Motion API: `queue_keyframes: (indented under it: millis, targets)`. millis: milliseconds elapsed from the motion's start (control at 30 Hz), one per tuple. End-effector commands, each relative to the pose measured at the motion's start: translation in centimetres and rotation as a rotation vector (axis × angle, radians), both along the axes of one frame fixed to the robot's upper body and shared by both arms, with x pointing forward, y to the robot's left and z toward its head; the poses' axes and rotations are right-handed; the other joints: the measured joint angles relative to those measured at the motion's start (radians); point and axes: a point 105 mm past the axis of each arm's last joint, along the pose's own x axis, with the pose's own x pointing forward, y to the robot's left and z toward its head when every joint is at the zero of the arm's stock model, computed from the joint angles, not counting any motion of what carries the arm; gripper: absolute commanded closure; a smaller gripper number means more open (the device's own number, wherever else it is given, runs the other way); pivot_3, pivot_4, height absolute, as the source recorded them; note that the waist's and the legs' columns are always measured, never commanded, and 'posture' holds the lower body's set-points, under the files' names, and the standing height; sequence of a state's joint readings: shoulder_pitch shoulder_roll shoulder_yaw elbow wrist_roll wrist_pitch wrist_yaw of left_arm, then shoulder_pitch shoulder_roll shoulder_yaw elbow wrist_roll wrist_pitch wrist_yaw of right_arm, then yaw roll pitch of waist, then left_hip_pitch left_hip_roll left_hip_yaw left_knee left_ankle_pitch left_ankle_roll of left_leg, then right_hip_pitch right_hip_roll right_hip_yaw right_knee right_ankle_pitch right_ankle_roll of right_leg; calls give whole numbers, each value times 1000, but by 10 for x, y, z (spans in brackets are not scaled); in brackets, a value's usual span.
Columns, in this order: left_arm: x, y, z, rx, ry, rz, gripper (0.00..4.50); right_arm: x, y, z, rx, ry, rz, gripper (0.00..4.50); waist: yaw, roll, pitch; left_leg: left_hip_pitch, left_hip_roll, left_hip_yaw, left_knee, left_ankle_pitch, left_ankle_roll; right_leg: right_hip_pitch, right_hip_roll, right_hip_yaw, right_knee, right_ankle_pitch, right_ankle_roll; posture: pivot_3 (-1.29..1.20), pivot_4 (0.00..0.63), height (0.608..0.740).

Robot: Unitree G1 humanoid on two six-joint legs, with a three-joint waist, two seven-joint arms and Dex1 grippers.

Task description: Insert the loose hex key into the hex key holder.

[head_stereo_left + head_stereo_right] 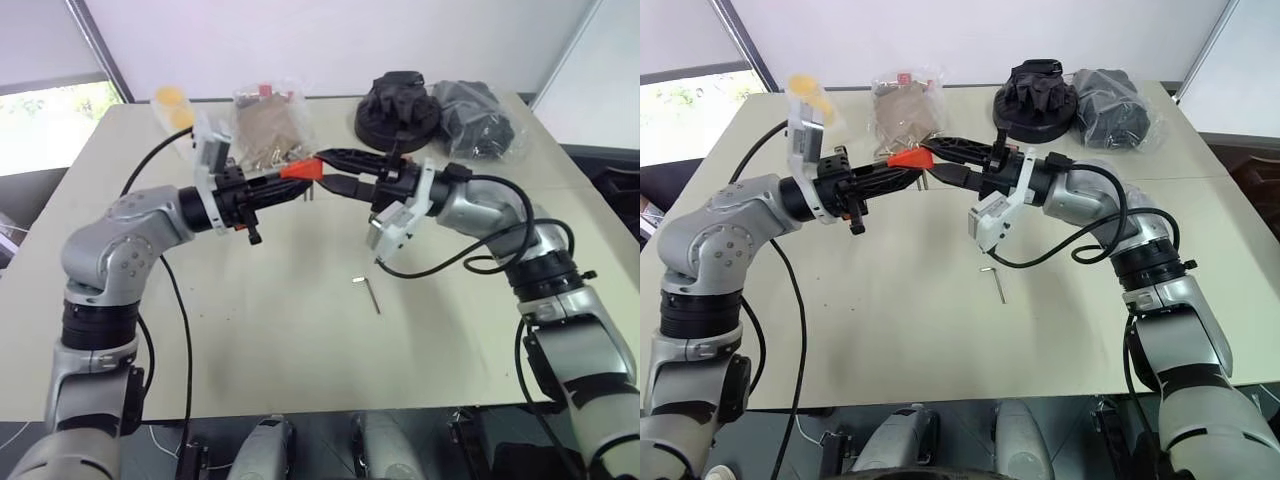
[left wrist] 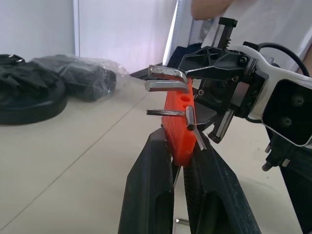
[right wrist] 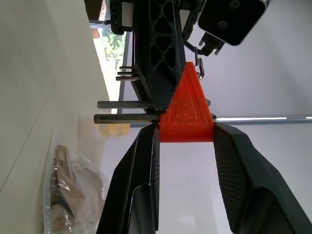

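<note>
Above the worktop point(image 1: 300, 340), both hands, left hand point(image 1: 300, 188) and right hand point(image 1: 322, 170), clamp the holder point(image 1: 300, 171); free one for the key point(image 1: 370, 293) at 5 o'clock.

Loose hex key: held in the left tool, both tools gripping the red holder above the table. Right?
Not quite. The loose hex key lies on the table, untouched, as the left eye view shows. The rest holds: the left tool and the right tool both grip the red holder above the table.
</note>
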State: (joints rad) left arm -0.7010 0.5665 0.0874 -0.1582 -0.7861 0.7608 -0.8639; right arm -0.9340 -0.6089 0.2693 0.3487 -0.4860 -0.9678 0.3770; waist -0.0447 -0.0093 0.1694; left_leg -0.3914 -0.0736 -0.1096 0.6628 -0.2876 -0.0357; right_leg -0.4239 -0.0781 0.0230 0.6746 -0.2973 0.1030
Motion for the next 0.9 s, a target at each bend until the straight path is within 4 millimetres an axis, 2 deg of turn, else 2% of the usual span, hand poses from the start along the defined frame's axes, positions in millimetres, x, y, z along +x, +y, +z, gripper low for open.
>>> queue_keyframes:
  millis: [33,133,567,600,633,767,833,900]
  targets:
    - [-3,-1,12,4,-67,5,2724,-8,3,6,7,-25,32,3497,0,0,0,0,0,0,0,0,0,0,0,0,0,0,0,0,150,740]
    - [-3,-2,13,2,-87,10,1197,-8,4,6,5,-22,31,3497,0,0,0,0,0,0,0,0,0,0,0,0,0,0,0,0,150,740]
    - [-3,-6,12,-24,-76,-1,1197,-8,4,6,1,-14,26,3497,0,0,0,0,0,0,0,0,0,0,0,0,0,0,0,0,150,740]
    - [-3,-6,11,-25,-75,-2,1723,-8,4,6,1,-14,26,3497,0,0,0,0,0,0,0,0,0,0,0,0,0,0,0,0,150,740]
    - [-3,-6,11,-25,-74,-2,2001,-8,4,6,3,-14,25,3497,0,0,0,0,0,0,0,0,0,0,0,0,0,0,0,0,150,740]
    - [-2,-7,9,-27,-67,0,4056,-8,3,8,6,-12,21,3497,0,0,0,0,0,0,0,0,0,0,0,0,0,0,0,0,150,740]
    - [-2,-8,8,-28,-63,3,4477,-8,3,8,7,-11,21,3497,0,0,0,0,0,0,0,0,0,0,0,0,0,0,0,0,150,740]
    - [-2,-8,7,-28,-61,5,4477,-8,4,8,9,-9,22,3497,0,0,0,0,0,0,0,0,0,0,0,0,0,0,0,0,150,740]
